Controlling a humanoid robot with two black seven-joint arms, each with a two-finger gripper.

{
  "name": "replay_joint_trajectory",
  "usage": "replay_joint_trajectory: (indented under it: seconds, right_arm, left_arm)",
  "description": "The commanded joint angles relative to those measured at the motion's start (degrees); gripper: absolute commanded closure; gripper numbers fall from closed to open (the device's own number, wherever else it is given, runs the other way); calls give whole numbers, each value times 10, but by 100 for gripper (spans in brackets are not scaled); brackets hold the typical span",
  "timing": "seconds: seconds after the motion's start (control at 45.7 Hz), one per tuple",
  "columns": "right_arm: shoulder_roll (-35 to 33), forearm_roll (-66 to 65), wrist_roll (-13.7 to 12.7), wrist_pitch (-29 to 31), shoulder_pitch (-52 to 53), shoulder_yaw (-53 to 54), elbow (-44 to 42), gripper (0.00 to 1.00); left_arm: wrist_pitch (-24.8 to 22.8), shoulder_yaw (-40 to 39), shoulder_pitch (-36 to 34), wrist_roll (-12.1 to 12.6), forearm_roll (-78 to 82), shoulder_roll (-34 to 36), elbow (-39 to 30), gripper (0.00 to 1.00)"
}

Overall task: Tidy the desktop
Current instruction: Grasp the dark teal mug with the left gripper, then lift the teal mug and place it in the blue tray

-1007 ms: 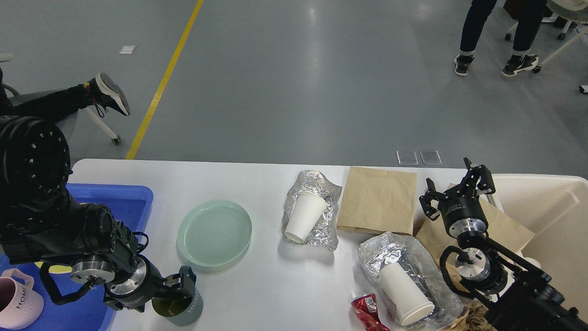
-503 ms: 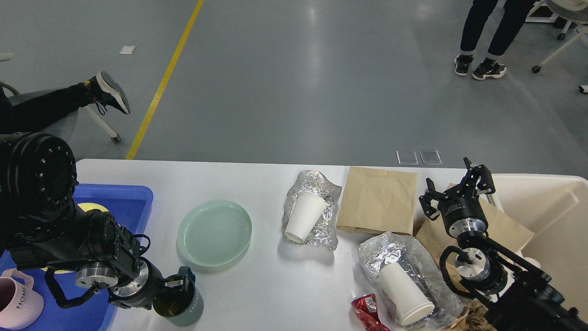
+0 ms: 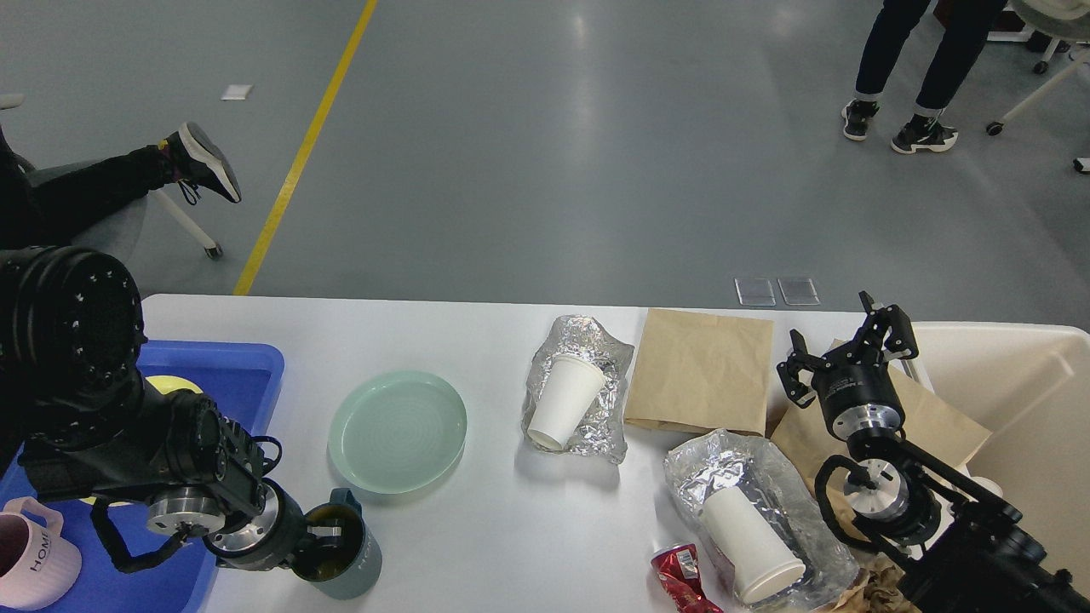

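A: In the head view, where is the counter (image 3: 494, 528)?
B: It is the wide white top that fills the lower half of the view. At its left end there is a blue tray (image 3: 238, 362), and at its right end a cream bin (image 3: 1022, 375).

A: What does the left gripper (image 3: 328, 545) do?
B: It is at the near left edge of the counter, just beside the tray. Its jaws hold the rim of a dark green mug (image 3: 345, 558); one finger is inside the mug. The mug is upright.

A: And the right gripper (image 3: 847, 349)?
B: It is above the right side, between a flat brown paper bag (image 3: 702, 370) and the bin. Its jaws are wide apart and hold nothing.

A: What else lies on the counter?
B: A pale green plate (image 3: 398, 432) lies near the mug. In the middle, a white paper cup (image 3: 562, 400) lies on its side on crumpled foil (image 3: 596, 340). A second cup (image 3: 754, 545) lies on other foil (image 3: 724, 464) near the front, with a crushed red can (image 3: 677, 570) just beside it. A pink mug (image 3: 34, 562) is in the tray.
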Motion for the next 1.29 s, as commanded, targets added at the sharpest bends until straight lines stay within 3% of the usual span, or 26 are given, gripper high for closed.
replay_joint_trajectory:
  seconds: [0.0,0.197,0.394,0.46,0.613,0.788,0.919,0.985,1.269]
  right_arm:
    - [0,0,0,0,0,0,0,0]
    - [0,0,0,0,0,0,0,0]
    - [0,0,0,0,0,0,0,0]
    - [0,0,0,0,0,0,0,0]
    - [0,0,0,0,0,0,0,0]
    - [0,0,0,0,0,0,0,0]
    - [0,0,0,0,0,0,0,0]
    - [0,0,0,0,0,0,0,0]
    - [0,0,0,0,0,0,0,0]
  left_arm:
    - [-8,1,-6,1,1,3,-2,100]
    - [-27,9,-53,7,1,9,-31,100]
    - [-78,24,-239,8,10,25,-148,100]
    - [-127,31,-303,12,23,25,-168,100]
    - [-290,38,-456,15,25,16,-177,100]
    - [-376,38,-585,13,25,8,-200,100]
    - [-444,63,-666,-11,24,-29,-203,100]
    - [-465,80,-696,-34,25,-33,-203,100]
    - [-487,119,-704,-43,33,-21,-204,100]
